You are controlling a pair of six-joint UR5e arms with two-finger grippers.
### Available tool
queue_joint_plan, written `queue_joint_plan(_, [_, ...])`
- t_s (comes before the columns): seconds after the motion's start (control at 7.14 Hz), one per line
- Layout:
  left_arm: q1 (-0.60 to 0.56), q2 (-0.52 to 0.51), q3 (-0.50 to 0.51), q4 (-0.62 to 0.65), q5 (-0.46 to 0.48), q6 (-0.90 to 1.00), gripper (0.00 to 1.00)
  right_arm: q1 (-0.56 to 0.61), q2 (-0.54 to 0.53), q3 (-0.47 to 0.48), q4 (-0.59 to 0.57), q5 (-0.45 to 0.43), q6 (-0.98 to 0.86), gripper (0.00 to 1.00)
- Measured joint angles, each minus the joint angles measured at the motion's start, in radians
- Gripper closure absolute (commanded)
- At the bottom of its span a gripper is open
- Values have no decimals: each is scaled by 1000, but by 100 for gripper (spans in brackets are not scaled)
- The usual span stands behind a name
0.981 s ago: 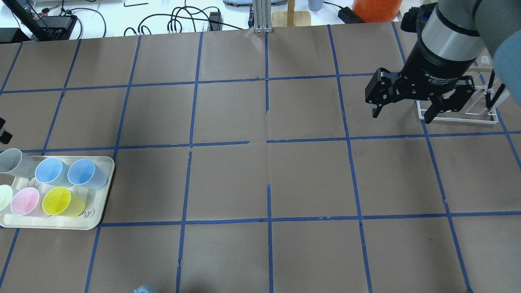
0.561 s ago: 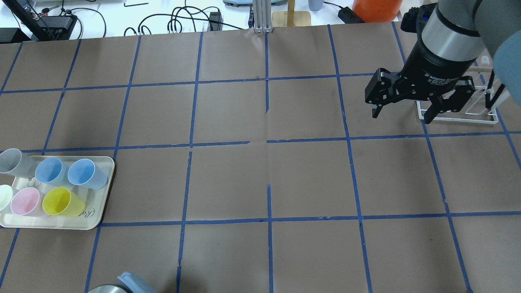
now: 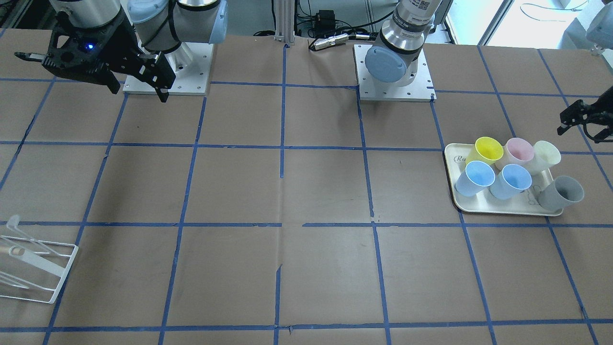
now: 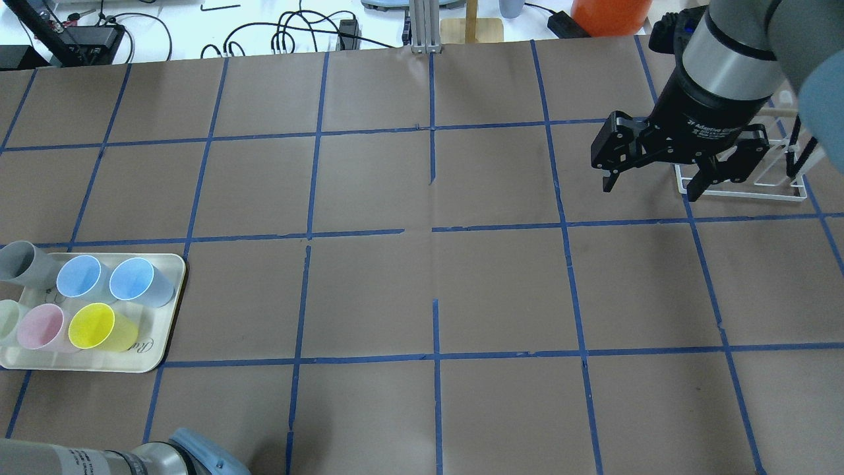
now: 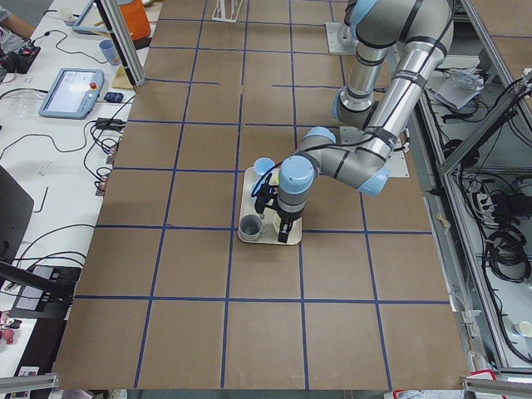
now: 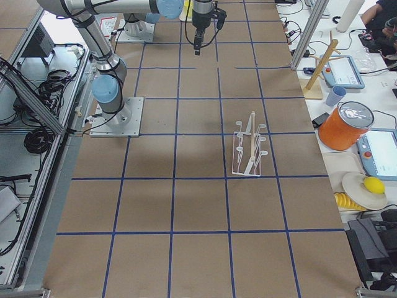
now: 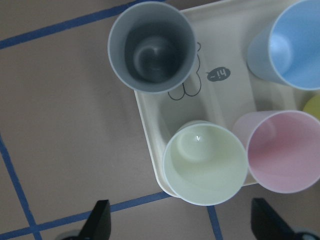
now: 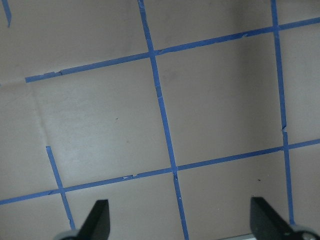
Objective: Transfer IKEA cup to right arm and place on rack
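Tray (image 7: 152,120), IKEA cup (image 7: 205,165) beneath left hand (image 7: 182,223)

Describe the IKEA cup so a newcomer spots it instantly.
On the table, find the cream tray at the robot's left. The IKEA cup stands at its outer end, beside the pink cup, nearer the robot. It alone is pale cream-white.

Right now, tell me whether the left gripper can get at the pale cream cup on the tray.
Probably yes. The left gripper hangs open close over the IKEA cup, with nothing between them. The pink cup, crowding one side, may leave a finger little room.
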Motion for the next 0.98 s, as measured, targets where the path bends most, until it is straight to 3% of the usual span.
queue_joint_plan(0.56, [6,-78,-6,15,-18,-10,3,0,-1,1,2,0,2,0])
queue_joint_plan(0.84, [5,-108,-6,15,-17,-12,24,0,-1,1,3,0,3,0])
queue_joint_plan(0.98, [4,-121,-5,16,-16,-12,56,0,-1,1,4,-1,3,0])
